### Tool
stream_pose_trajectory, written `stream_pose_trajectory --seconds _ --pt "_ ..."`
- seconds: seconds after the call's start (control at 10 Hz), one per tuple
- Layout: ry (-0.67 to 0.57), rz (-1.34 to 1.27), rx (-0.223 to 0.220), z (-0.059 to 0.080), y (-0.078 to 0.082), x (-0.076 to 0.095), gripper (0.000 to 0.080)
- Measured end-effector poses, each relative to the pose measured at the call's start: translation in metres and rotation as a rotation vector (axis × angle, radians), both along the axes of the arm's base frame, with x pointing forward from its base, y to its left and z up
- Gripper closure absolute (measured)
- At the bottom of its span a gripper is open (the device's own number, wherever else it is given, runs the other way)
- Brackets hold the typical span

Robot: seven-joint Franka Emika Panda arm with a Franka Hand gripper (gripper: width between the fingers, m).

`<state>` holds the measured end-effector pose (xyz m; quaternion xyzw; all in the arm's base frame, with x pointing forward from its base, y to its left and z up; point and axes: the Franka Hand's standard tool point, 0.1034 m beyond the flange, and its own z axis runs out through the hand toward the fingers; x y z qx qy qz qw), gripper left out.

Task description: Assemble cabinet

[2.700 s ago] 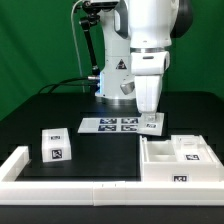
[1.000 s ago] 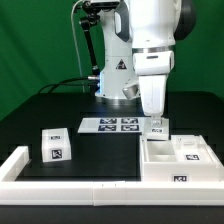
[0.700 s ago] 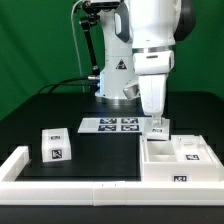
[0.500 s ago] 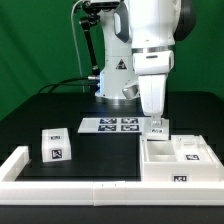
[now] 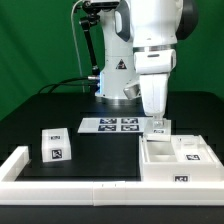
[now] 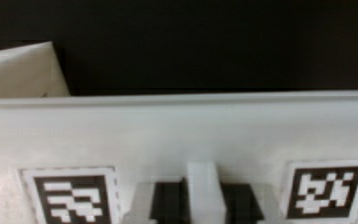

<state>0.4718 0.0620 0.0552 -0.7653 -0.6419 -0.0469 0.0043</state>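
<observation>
The cabinet body (image 5: 180,178), a large white box with marker tags, lies at the exterior view's right near the front. My gripper (image 5: 157,127) is lowered at its far left corner. In the wrist view a separate white panel (image 6: 194,120) fills the lower half of the picture with a tag on each side. My gripper (image 6: 202,200) has its dark fingers (image 6: 167,202) pressed against both sides of a thin white rib of this panel. A small white tagged block (image 5: 57,146) stands apart at the left. Another tagged block (image 5: 190,150) sits on the body's far side.
The marker board (image 5: 110,125) lies flat behind the middle of the black table, just left of my gripper. A long low white rail (image 5: 70,186) runs along the front edge and turns up at the left. The robot base (image 5: 115,85) stands behind the board.
Since 2.7 s ago my gripper has shifted slightly right and down onto the cabinet body's far corner. Over the last second it has moved a little.
</observation>
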Motion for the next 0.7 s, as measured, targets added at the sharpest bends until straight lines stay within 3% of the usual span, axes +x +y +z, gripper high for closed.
stream_pose_trajectory --seconds 0.7 --pt "-0.003 0.002 0.004 -0.003 -0.0031 0.0042 0.0729"
